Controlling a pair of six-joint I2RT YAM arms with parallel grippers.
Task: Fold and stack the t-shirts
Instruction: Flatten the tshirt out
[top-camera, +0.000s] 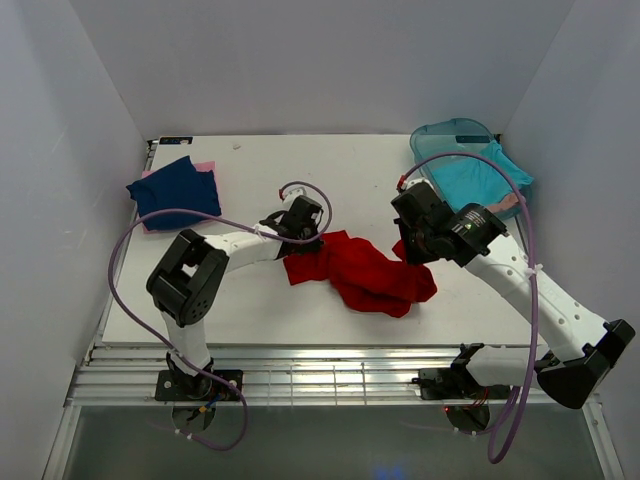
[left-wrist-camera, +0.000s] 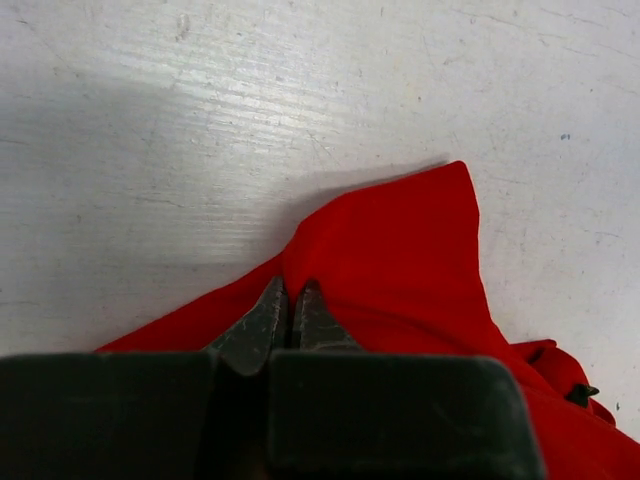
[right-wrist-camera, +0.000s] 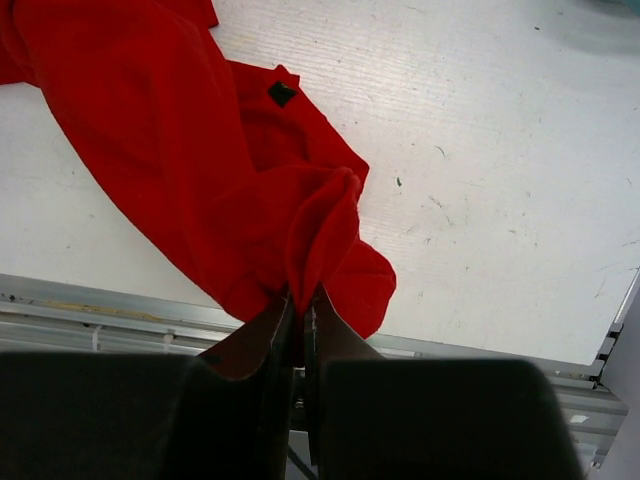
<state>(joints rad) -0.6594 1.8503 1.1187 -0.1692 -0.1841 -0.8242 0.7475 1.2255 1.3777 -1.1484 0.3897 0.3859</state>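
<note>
Red t-shirt: crumpled, centre of white tabletop, toward the near edge. Left fingers closed, pinching its left edge; right fingers closed, pinching a fold on its right side. Navy t-shirt: far left, lying on pink t-shirt. Turquoise t-shirt: inside teal plastic tub, far right.

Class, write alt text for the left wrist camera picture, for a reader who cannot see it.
Seen from just behind its own dark fingers, the left pincer is shut on a raised fold of the red t-shirt. The rest of the cloth spreads to the lower right over a scuffed white table.
</note>
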